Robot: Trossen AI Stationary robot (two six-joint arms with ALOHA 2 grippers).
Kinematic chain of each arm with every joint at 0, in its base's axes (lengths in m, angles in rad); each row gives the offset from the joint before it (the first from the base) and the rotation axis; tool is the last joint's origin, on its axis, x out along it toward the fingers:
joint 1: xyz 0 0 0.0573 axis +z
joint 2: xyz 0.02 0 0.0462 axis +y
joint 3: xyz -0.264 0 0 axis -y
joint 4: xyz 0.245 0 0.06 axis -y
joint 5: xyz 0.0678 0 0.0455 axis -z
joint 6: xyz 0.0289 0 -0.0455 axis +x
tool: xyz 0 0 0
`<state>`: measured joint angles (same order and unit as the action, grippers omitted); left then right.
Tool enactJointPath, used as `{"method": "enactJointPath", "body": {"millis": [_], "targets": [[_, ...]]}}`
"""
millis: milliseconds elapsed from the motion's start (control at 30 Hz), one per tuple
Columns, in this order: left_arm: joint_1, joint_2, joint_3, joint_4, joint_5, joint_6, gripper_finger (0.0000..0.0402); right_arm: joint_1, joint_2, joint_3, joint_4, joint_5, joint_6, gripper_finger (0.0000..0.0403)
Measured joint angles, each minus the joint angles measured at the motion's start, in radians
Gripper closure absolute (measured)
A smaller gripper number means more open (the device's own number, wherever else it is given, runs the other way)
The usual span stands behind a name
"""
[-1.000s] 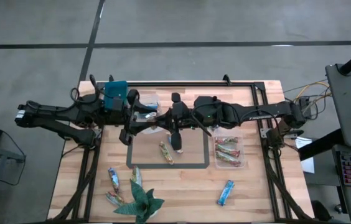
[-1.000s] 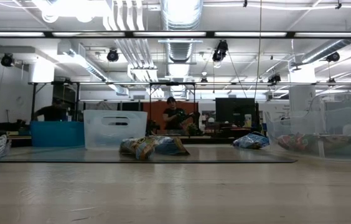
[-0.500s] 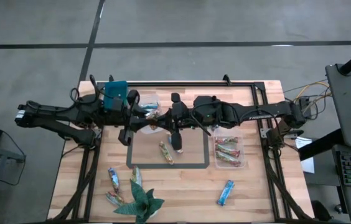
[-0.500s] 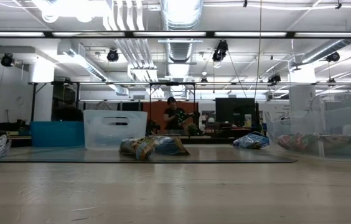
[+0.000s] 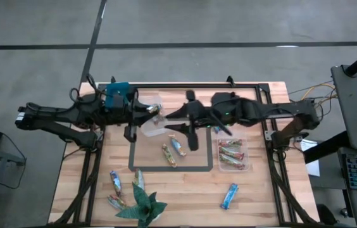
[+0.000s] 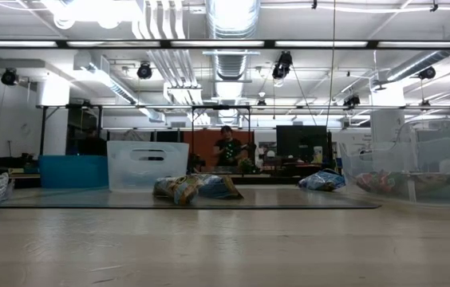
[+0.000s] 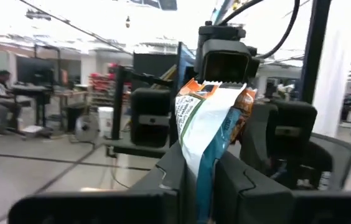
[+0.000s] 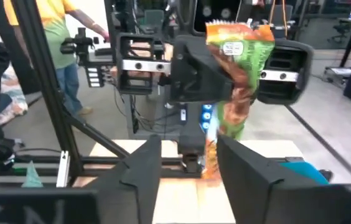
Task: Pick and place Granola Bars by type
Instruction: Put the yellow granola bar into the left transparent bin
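From above, the left gripper [image 5: 155, 111] sits at about ten o'clock of the table [image 5: 261, 196], its fingers pinched on a green and orange granola bar [image 5: 157, 111], while the right gripper [image 5: 180, 128] hangs just beside it toward the centre with its fingers parted and nothing between them; two more bars [image 5: 172, 151] lie inside the dark frame [image 5: 131, 155] at the middle, a clear tub [image 5: 249, 152] at three o'clock holds a few, a blue bar [image 5: 229, 196] lies at five o'clock, and others [image 5: 115, 182] sit at seven o'clock by a green paper plant [image 5: 142, 206]. At table level, two bars lie side by side on the dark-edged mat. From the left wrist, the fingers [image 7: 169, 171] clamp the wrapper [image 7: 208, 127] upright. From the right wrist, its own fingers [image 8: 139, 163] stand apart, the held bar [image 8: 238, 74] beyond them
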<state>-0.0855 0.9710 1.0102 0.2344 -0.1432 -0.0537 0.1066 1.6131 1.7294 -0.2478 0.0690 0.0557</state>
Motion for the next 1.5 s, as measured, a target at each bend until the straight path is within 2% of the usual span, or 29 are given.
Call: {"method": "enactJointPath", "body": {"millis": [133,300,400,700,833,933,1167,1500], "targets": [[0.016,0.000,0.016,-0.043,-0.045,0.027,0.0376,-0.002,-0.057,-0.002,-0.083,0.019,0.004,0.0231],[0.063,0.025,0.102,-0.289,-0.105,0.043,0.0382,0.012,-0.135,-0.002,-0.228,0.028,0.042,0.0219],[0.100,0.067,0.179,-0.443,-0.106,0.044,0.0384,0.032,-0.173,-0.013,-0.311,0.028,0.045,0.0219],[0.211,0.288,0.492,-0.967,-0.071,0.043,0.0385,0.127,-0.288,-0.069,-0.356,0.043,0.055,0.0231],[0.244,0.391,0.565,-1.139,-0.055,0.058,0.0386,0.160,-0.326,-0.098,-0.355,0.083,0.054,0.0235],[0.269,0.450,0.558,-1.213,-0.052,0.079,0.0386,0.178,-0.351,-0.120,-0.353,0.092,0.050,0.0237],[0.321,0.526,0.444,-1.200,-0.044,0.131,0.0386,0.209,-0.356,-0.130,-0.350,0.091,0.046,0.0244],[0.401,0.534,0.156,-1.024,0.023,0.139,0.0387,0.256,-0.354,-0.130,-0.348,0.090,0.038,0.0251]]}}
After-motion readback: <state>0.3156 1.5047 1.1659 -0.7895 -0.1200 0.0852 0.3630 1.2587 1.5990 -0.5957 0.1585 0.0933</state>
